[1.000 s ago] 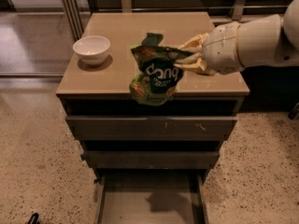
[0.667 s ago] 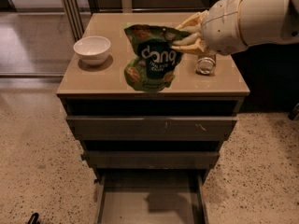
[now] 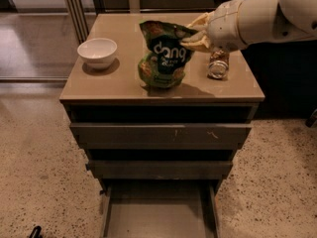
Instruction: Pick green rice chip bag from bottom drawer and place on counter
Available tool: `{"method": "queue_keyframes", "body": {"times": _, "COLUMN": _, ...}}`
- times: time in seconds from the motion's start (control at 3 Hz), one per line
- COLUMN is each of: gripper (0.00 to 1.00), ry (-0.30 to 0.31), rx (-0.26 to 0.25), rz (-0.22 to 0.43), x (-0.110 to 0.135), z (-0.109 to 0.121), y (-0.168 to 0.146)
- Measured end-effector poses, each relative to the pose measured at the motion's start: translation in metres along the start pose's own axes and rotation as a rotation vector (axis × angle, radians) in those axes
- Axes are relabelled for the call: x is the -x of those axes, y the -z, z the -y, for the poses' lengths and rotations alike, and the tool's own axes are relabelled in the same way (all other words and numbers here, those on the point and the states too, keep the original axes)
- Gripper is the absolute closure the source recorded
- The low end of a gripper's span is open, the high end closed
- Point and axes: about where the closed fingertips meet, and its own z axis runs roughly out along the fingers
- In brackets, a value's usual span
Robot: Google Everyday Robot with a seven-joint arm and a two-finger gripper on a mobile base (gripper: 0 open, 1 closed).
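Note:
The green rice chip bag [image 3: 163, 56] has white lettering on a dark patch. It hangs upright over the tan counter [image 3: 119, 86], its bottom at or just above the counter's front middle. My gripper [image 3: 195, 33] reaches in from the right and is shut on the bag's upper right edge. The tan fingers [image 3: 200, 42] pinch the crinkled top. The bottom drawer [image 3: 158, 217] is pulled out below the cabinet, and its flat grey floor is bare.
A white bowl [image 3: 98, 52] sits on the counter's left side. A small glass jar [image 3: 218, 64] lies on the counter to the right of the bag, under my arm. Two closed wider drawers [image 3: 161, 133] are above the open one. Speckled floor surrounds the cabinet.
The bag has moved up and back over the counter with my gripper, then come down toward its surface. The jar behind my arm has come into view.

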Motion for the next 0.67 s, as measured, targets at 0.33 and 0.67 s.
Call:
{"method": "queue_keyframes", "body": {"times": 0.33, "gripper": 1.0, "ry": -0.042, "rx": -0.007, "rz": -0.016, "x": -0.019, "z": 0.012, "y": -0.02}}
{"method": "queue_keyframes", "body": {"times": 0.67, "gripper": 0.98, "ry": -0.091, "rx": 0.009, "rz": -0.057, "x": -0.042, "z": 0.021, "y": -0.045}}
